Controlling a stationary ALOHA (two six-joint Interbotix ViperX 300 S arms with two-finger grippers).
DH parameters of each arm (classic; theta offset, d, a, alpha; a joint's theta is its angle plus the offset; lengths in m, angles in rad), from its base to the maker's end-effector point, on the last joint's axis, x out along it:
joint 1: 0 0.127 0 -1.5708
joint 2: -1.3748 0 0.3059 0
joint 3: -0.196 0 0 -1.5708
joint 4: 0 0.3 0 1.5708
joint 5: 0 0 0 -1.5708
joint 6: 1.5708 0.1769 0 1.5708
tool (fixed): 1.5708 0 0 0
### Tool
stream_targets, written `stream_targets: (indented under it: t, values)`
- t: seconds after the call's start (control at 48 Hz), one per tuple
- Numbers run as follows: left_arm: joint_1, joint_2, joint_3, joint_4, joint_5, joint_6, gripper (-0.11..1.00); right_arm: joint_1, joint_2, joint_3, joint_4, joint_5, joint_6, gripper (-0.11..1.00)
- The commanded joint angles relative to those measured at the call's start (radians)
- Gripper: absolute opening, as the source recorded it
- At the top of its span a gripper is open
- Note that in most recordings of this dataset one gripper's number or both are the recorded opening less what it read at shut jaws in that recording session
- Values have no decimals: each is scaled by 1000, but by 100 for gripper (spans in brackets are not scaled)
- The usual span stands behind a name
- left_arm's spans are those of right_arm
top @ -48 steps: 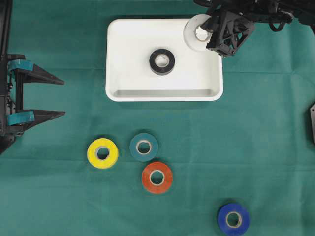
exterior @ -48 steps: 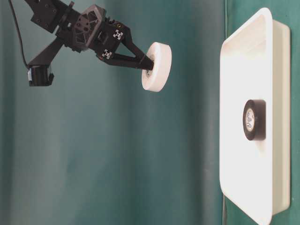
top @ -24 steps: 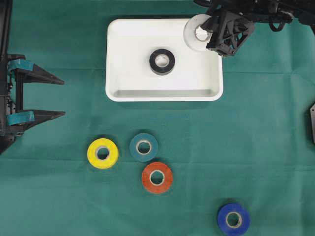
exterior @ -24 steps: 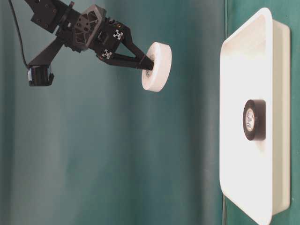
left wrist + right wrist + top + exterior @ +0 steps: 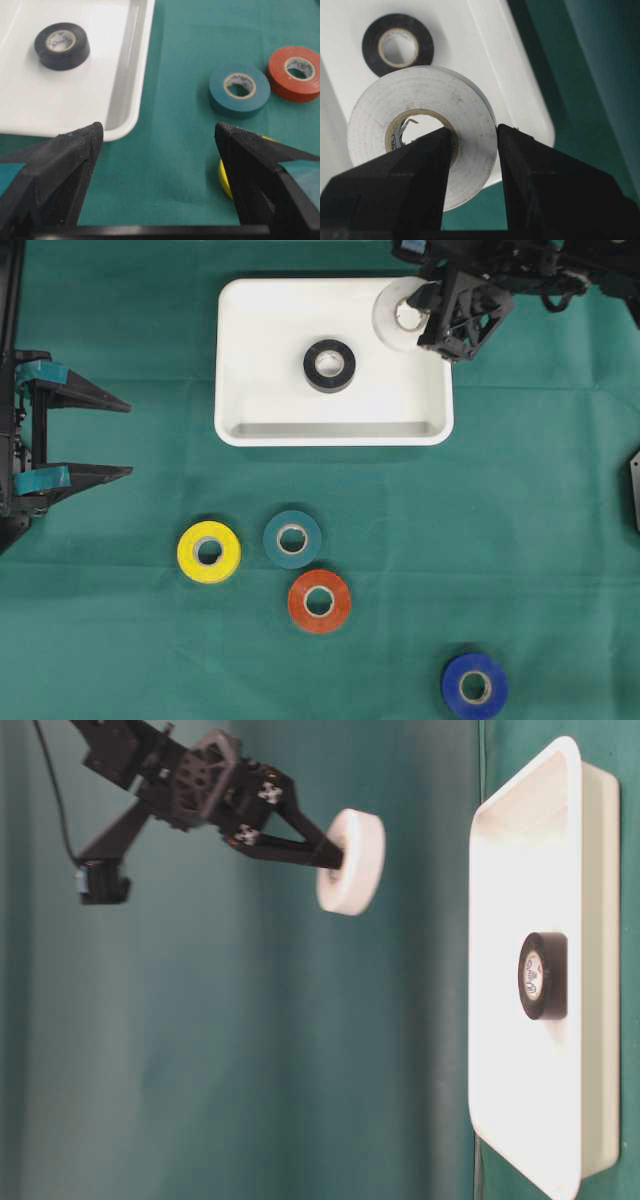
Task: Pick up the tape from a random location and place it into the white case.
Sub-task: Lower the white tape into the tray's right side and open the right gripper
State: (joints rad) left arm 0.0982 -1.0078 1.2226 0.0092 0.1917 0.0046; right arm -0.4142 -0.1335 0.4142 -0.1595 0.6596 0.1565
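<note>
Moved closer to white case (image 5: 240, 360): right tool (image 5: 425, 312) clamped on white tape roll (image 5: 395, 312), cardboard core, held above corner.

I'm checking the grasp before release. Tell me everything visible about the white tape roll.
The white tape roll is a flat ring of matte, slightly scuffed white tape around a tan cardboard core. The right end effector is shut on one side of the ring, one finger through the core hole and one outside. It hangs in the air, clear of the surface, above the far right corner of the white case, touching nothing else.
</note>
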Motion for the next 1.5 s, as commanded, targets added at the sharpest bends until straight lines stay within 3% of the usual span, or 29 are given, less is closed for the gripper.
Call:
stream_targets:
  t: [0.0, 0.667, 1.481]
  values:
    - [2, 5, -14, -2, -6, 0, 90, 0, 12, 5, 0, -41, 3, 31]
    - [2, 5, -14, -2, -6, 0, 90, -28, 229, 103, 0, -276, 18, 31]
    - [3, 5, -14, -2, -6, 0, 90, -37, 247, 112, 0, -293, 15, 31]
